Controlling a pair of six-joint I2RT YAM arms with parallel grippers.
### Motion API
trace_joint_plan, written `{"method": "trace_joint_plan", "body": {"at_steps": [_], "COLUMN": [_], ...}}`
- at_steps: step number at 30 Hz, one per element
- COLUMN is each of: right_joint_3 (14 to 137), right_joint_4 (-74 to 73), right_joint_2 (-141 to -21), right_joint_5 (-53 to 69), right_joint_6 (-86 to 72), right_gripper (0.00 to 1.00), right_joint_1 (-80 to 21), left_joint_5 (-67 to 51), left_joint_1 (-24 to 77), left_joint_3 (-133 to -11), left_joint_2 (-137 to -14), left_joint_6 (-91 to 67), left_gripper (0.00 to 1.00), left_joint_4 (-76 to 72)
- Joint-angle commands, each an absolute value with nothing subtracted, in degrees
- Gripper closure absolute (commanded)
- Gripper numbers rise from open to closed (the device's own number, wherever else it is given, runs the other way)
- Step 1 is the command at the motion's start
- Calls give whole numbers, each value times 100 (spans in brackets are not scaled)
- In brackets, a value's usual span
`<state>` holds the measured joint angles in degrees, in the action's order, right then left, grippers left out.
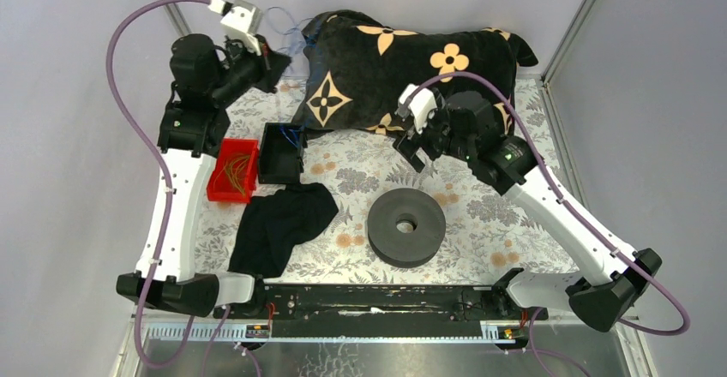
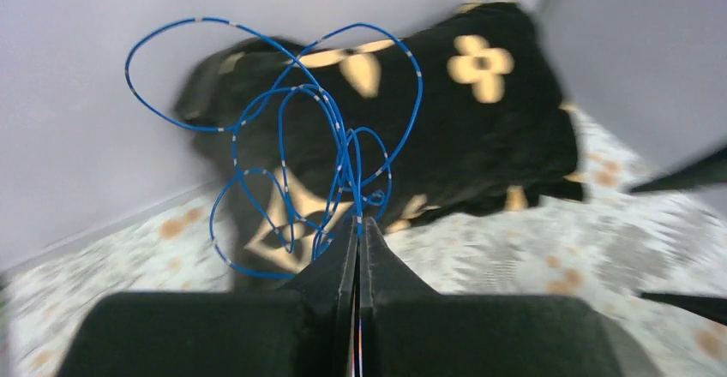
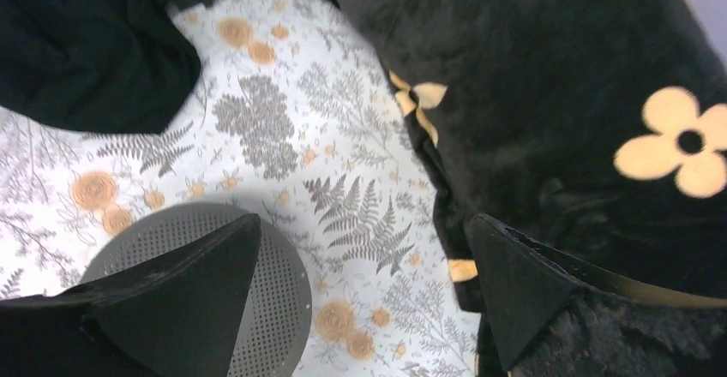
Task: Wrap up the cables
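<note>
Nearest the bases, the big black disc-shaped spool (image 1: 406, 225) lay flat on the flowered tablecloth (image 1: 360, 176) — seemingly the core to wind on — and the right gripper (image 3: 360, 223) hovered just beyond it, fingers wide apart and empty. Farther back, the left gripper (image 2: 358, 223) was pinched tight on the thin blue cables (image 2: 345, 158), holding their tangled loops aloft before the black plush flower-patterned blanket (image 1: 403, 68), presumably for carrying to the spool.

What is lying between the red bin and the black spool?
A crumpled black cloth lies between the red bin and the spool, then a bare strip of floral table cover; the top view shows it.
</note>
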<state>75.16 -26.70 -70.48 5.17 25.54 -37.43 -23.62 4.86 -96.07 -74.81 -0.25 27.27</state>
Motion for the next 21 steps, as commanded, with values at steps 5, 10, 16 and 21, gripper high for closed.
{"method": "trace_joint_plan", "body": {"at_steps": [5,10,16,21], "right_joint_3": [8835,8541,7858,7817], "right_joint_4": [-3130,-2929,-2445,-2228], "right_joint_2": [-7186,-7081,-7220,-7595], "right_joint_5": [1131,1283,1696,1932], "right_joint_6": [2186,2031,1701,1642], "right_gripper": [1,1,2,5], "right_joint_1": [-3684,-3608,-3457,-3454], "left_joint_5": [-3673,-4242,-4959,-5308], "left_joint_1": [1617,1978,2205,2324], "left_joint_3": [-9045,-8059,-7349,-7005], "left_joint_2": [-7755,-7840,-7995,-8073], "left_joint_6": [-884,-923,-1171,-1629], "left_gripper": [100,100,100,100], "left_joint_4": [2164,1332,683,187]}}
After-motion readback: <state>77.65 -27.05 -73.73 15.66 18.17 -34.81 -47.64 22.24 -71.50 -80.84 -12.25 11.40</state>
